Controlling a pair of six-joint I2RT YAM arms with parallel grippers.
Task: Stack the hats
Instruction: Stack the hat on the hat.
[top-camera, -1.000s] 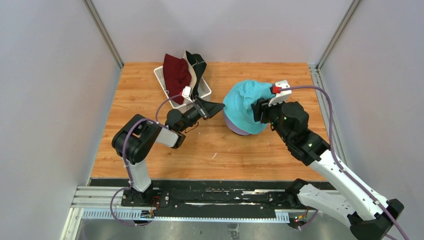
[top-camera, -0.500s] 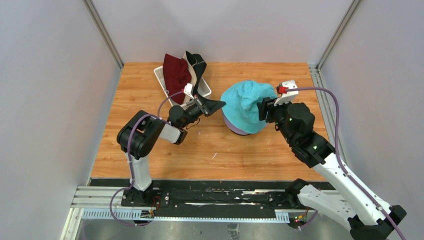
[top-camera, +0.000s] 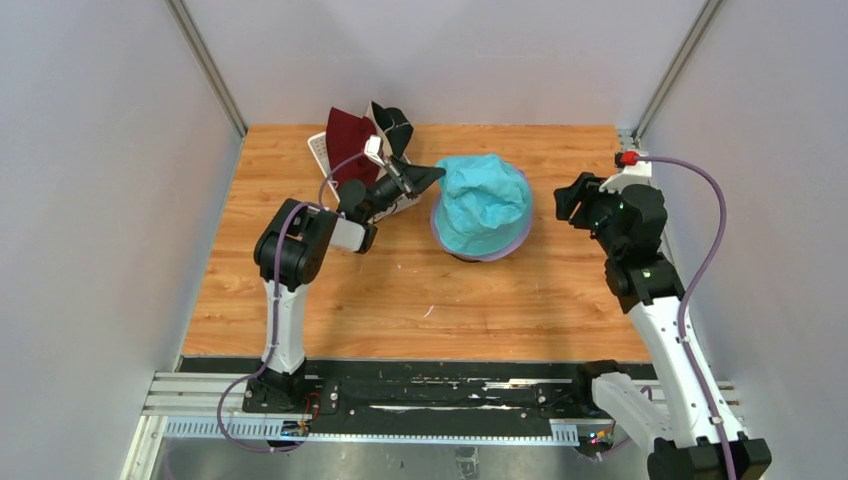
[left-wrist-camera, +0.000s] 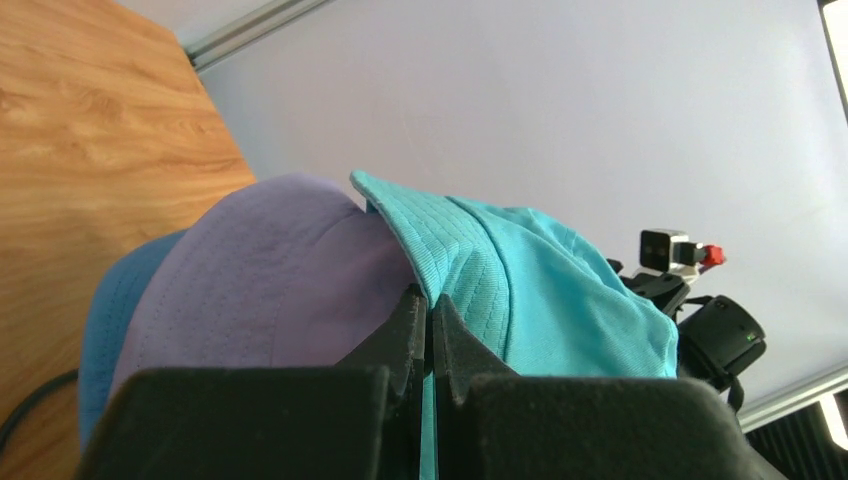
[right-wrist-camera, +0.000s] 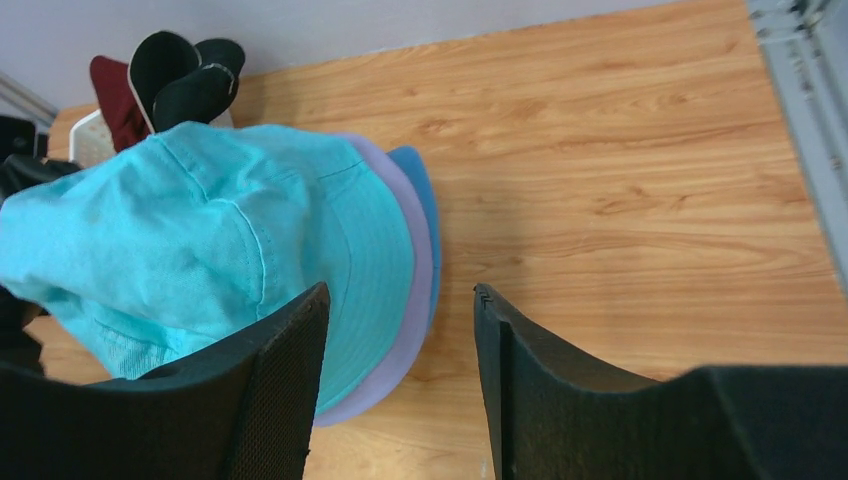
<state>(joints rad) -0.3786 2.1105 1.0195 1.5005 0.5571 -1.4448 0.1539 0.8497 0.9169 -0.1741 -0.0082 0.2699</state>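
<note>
A teal hat (top-camera: 482, 203) (right-wrist-camera: 200, 220) (left-wrist-camera: 540, 290) sits crown-up on a lavender hat (top-camera: 437, 232) (right-wrist-camera: 418, 250) (left-wrist-camera: 260, 270). Under both lies a blue hat (right-wrist-camera: 425, 200) (left-wrist-camera: 100, 320). My left gripper (top-camera: 432, 176) (left-wrist-camera: 427, 295) is shut, and its tips hold the teal hat's left side up off the lavender one. My right gripper (top-camera: 567, 197) (right-wrist-camera: 400, 295) stands open to the right of the stack, clear of it and holding nothing. A dark red hat (top-camera: 348, 135) (right-wrist-camera: 110, 90) and a black hat (top-camera: 397, 120) (right-wrist-camera: 190, 75) stand in the basket.
A white lattice basket (top-camera: 318, 150) (right-wrist-camera: 85, 135) sits at the back left of the wooden table, just behind my left arm. Grey walls close in the table on three sides. A metal rail (right-wrist-camera: 800, 100) runs along the right edge.
My right gripper has let go of the teal hat and drawn back to the right. The hat is still held up off the lavender one on its left side by my left gripper. My left gripper has shut and moved toward the back.
</note>
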